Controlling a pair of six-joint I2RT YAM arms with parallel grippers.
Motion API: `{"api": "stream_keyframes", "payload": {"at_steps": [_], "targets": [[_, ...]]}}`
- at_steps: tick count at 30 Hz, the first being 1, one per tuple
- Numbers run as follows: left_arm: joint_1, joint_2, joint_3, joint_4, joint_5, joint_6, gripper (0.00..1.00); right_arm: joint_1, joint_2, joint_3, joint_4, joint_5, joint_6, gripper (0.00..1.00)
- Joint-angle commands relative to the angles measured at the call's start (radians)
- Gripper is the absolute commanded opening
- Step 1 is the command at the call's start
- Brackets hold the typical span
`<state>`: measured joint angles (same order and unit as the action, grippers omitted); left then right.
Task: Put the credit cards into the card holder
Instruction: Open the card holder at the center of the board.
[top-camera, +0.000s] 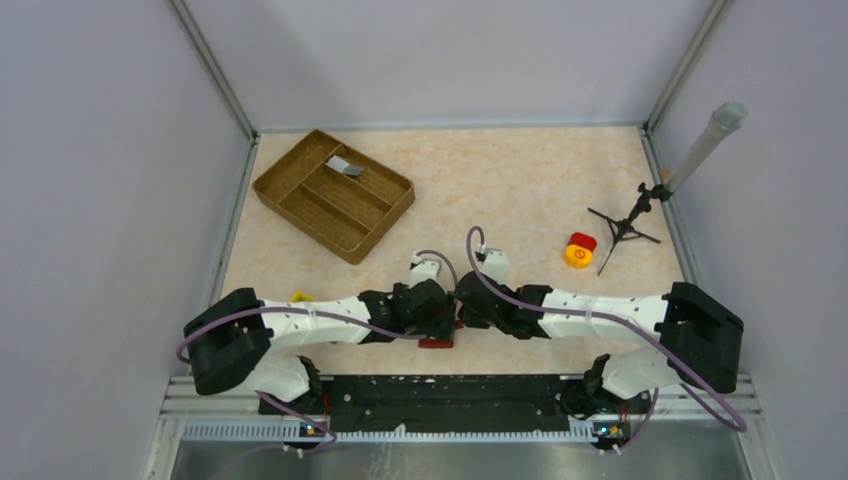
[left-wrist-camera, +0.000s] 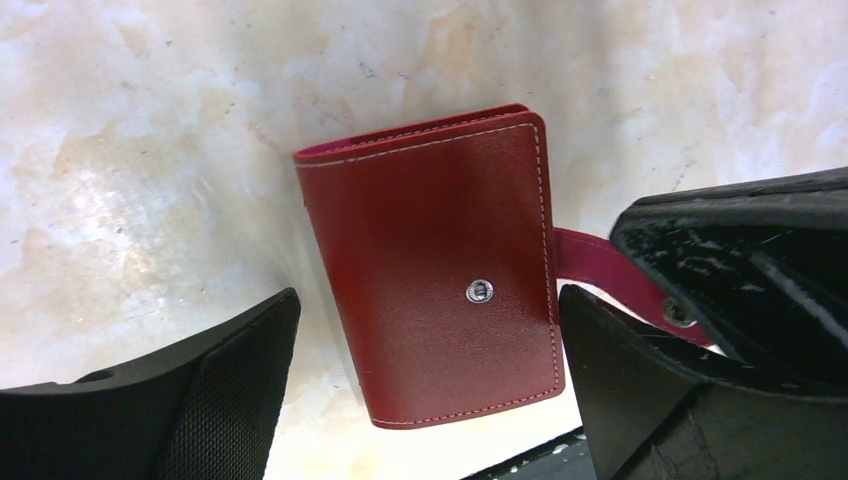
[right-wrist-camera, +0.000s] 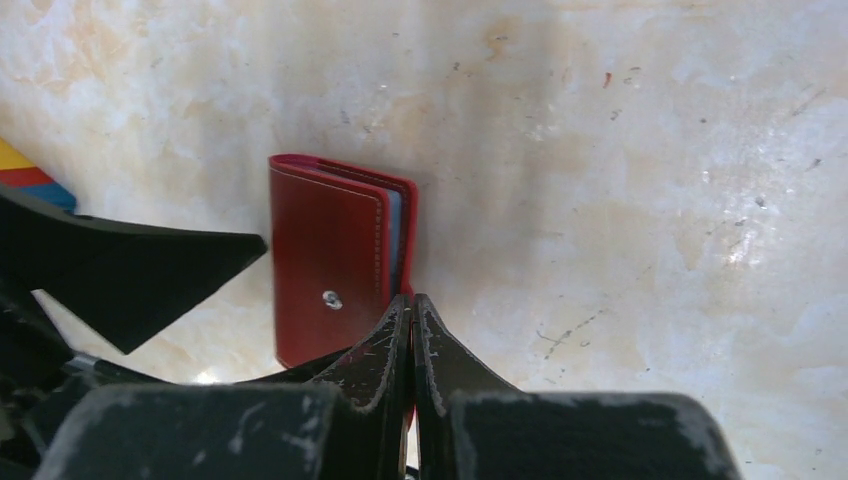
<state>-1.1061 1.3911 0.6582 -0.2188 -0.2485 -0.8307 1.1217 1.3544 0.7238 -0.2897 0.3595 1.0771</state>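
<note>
from above, the card holder (top-camera: 437, 342) is showing only as a red sliver at the middle of the table's (top-camera: 520, 180) near edge, with both arms meeting over it. over by the far left corner a grey credit card (top-camera: 345, 166) is lying in the wooden tray (top-camera: 310, 205).

the wrist cameras are giving what that view is hiding. the left gripper (left-wrist-camera: 428, 298) is standing with its fingers wide apart, straddling the holder's short width, so the holder's long axis is running crosswise to that gap. the holder is lying flat and folded shut, stud up. its strap (left-wrist-camera: 590, 255) is pointing toward the right gripper (right-wrist-camera: 411, 300), whose fingers are pressing together right at that edge; i cannot tell whether they are pinching the strap.

only the right wrist view is showing grey-blue edges between the covers, and a striped block (right-wrist-camera: 20, 170) beyond.
</note>
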Motion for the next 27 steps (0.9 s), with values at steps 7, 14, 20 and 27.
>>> {"api": "stream_keyframes", "payload": {"at_steps": [7, 14, 20, 27], "targets": [[-0.012, -0.062, 0.015, -0.105, -0.118, -0.037, 0.98, -0.021, -0.052, -0.027, -0.023, 0.055, 0.021, 0.0], [-0.012, -0.061, 0.028, -0.149, -0.172, -0.044, 0.99, -0.023, -0.046, -0.038, -0.021, 0.052, 0.025, 0.0], [-0.012, -0.091, 0.058, -0.239, -0.27, -0.071, 0.99, -0.022, -0.051, -0.047, -0.026, 0.053, 0.033, 0.0], [-0.008, -0.109, 0.045, -0.222, -0.305, -0.044, 0.99, -0.023, -0.038, -0.049, -0.014, 0.043, 0.032, 0.0]]}}
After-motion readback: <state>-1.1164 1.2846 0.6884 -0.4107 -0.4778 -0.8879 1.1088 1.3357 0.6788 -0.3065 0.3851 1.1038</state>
